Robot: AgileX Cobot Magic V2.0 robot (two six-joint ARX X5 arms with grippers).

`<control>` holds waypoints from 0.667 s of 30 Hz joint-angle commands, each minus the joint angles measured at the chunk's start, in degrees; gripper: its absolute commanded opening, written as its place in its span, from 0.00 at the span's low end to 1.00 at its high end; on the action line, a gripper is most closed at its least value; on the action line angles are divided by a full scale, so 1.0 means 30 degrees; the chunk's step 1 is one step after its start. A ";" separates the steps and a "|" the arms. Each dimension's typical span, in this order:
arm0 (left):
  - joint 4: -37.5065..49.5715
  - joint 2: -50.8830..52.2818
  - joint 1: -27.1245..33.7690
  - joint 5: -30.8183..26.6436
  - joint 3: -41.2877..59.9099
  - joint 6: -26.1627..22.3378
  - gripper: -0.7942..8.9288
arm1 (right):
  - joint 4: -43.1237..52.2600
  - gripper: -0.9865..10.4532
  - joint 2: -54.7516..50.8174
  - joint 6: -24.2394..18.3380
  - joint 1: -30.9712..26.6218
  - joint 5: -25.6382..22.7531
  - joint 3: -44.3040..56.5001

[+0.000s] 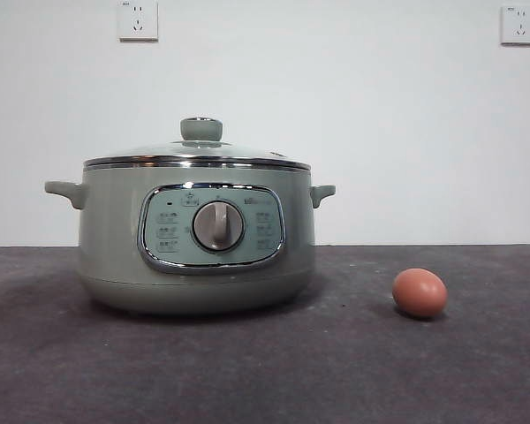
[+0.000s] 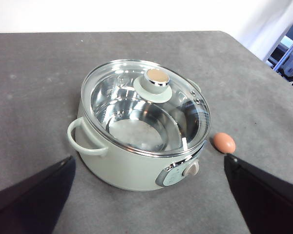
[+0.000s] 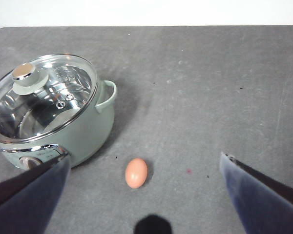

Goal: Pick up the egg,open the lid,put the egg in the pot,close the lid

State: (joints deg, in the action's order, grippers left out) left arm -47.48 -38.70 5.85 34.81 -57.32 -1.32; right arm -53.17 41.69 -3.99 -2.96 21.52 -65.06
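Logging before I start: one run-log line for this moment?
egg: on table, untouched | lid: on pot | left gripper: open | right gripper: open

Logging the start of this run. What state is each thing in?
lid: closed on the pot
pot: upright, empty inside
egg: on the table beside the pot, untouched
left tool: open, empty
right tool: open, empty
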 commanded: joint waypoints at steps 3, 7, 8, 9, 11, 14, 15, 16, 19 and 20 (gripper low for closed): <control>0.1333 -0.0882 -0.0189 0.1545 -0.0124 0.0801 0.72 | 0.0036 0.61 0.0197 -0.0007 0.0000 0.0525 -0.0029; 0.2171 -0.2426 -0.0962 0.1887 -0.0903 0.1078 0.72 | 0.0000 0.61 0.0568 0.0007 0.0000 0.0714 -0.0029; 0.2171 -0.2863 -0.1180 0.1887 -0.1231 0.1071 0.72 | 0.0000 0.61 0.0663 0.0007 0.0000 0.0721 -0.0029; 0.2164 -0.3337 -0.1435 0.1887 -0.1603 0.1071 0.72 | 0.0000 0.61 0.0750 0.0007 0.0000 0.0721 -0.0029; 0.2157 -0.4466 -0.2113 0.1639 -0.2616 0.0984 0.72 | 0.0000 0.61 0.1013 0.0029 0.0000 0.0714 -0.0029; 0.2142 -0.6222 -0.3308 0.0328 -0.4313 0.0590 0.72 | 0.0000 0.61 0.1464 0.0051 0.0000 0.0714 -0.0029; 0.2135 -0.6863 -0.3774 -0.0051 -0.4918 0.0357 0.72 | 0.0000 0.61 0.1647 0.0051 0.0000 0.0721 -0.0029; 0.2135 -0.7446 -0.4189 -0.0328 -0.5435 0.0277 0.72 | -0.0007 0.61 0.1807 0.0058 0.0000 0.0787 -0.0029; 0.2127 -0.9326 -0.5523 -0.1384 -0.7016 -0.0087 0.72 | 0.0000 0.61 0.2251 0.0124 0.0000 0.1078 -0.0029; 0.2135 -1.0251 -0.6135 -0.2076 -0.7730 -0.0372 0.72 | -0.0080 0.61 0.2368 0.0124 0.0000 0.1217 -0.0029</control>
State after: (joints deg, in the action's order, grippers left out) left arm -41.39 -69.28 -12.60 28.47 -80.88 -1.02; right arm -53.39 49.12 -3.86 -2.96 24.88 -65.06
